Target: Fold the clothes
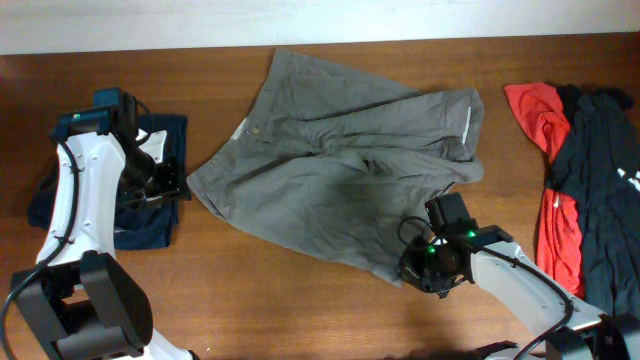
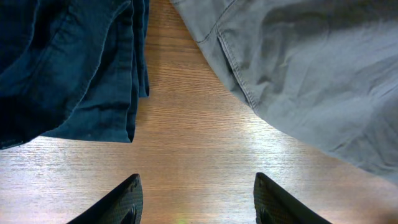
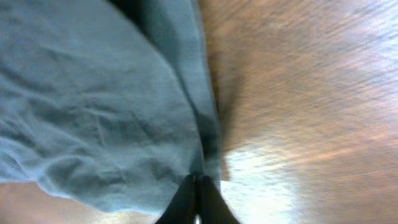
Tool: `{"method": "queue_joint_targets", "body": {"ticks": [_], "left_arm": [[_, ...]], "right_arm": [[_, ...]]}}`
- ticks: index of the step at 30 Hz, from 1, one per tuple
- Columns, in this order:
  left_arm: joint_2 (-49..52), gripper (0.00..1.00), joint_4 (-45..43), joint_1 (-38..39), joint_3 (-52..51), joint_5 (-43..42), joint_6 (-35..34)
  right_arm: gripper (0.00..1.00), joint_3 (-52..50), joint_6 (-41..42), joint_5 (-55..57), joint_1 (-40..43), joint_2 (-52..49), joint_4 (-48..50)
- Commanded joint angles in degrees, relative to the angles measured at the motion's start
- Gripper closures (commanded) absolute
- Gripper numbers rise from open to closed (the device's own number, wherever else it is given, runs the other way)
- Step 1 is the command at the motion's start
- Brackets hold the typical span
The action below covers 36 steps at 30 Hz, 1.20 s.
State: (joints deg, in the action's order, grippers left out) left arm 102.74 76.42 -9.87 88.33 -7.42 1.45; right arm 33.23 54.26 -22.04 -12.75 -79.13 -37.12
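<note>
The grey-khaki shorts [image 1: 345,170] lie spread and wrinkled across the middle of the table, waistband toward the left. My right gripper [image 1: 425,262] is shut on the hem of the near right leg, and the cloth [image 3: 93,112] hangs from the pinched fingertips [image 3: 198,186] just above the wood. My left gripper [image 1: 165,183] is open and empty over bare wood between the navy garment and the shorts' waistband corner [image 2: 298,74]; its two fingers [image 2: 196,199] are spread wide.
A dark navy garment [image 1: 150,190] lies folded at the left under my left arm and also shows in the left wrist view [image 2: 68,62]. A red and black pile [image 1: 580,190] lies at the right edge. The wooden table [image 1: 300,300] shows at the front.
</note>
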Motion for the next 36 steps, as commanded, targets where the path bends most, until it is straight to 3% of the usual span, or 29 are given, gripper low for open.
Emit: {"method": "queue_joint_targets", "body": {"ticks": [1, 5, 8, 18, 30, 33, 36], "left_arm": [[-0.11, 0.43, -0.13, 0.02, -0.24, -0.76, -0.61], [-0.11, 0.43, -0.15, 0.02, -0.24, -1.7, -0.59], [-0.11, 0.43, -0.39, 0.02, -0.24, -2.97, -0.59], [-0.09, 0.42, -4.74, 6.86, -2.71, -6.73, 3.19], [4.68, 0.38, -29.51, 13.88, -18.18, -8.24, 6.16], [7.41, 0.48, -30.88, 14.49, -18.18, -8.07, 7.28], [10.49, 0.66, -30.16, 14.6, -18.18, -8.07, 7.28]], "right_arm": [[0.96, 0.79, -6.54, 4.46, 2.56, -0.2, -5.25], [0.96, 3.98, -9.92, 20.28, 6.05, 1.01, -21.27], [0.96, 5.51, -9.99, 25.2, 7.54, 2.73, -27.78], [0.96, 5.75, -10.51, 25.09, 7.58, 4.0, -26.51], [0.96, 5.75, -10.56, 24.0, 7.58, 4.0, -26.53], [0.96, 5.75, -10.54, 23.98, 7.58, 4.0, -26.53], [0.96, 5.75, -10.56, 24.0, 7.58, 4.0, -26.53]]}}
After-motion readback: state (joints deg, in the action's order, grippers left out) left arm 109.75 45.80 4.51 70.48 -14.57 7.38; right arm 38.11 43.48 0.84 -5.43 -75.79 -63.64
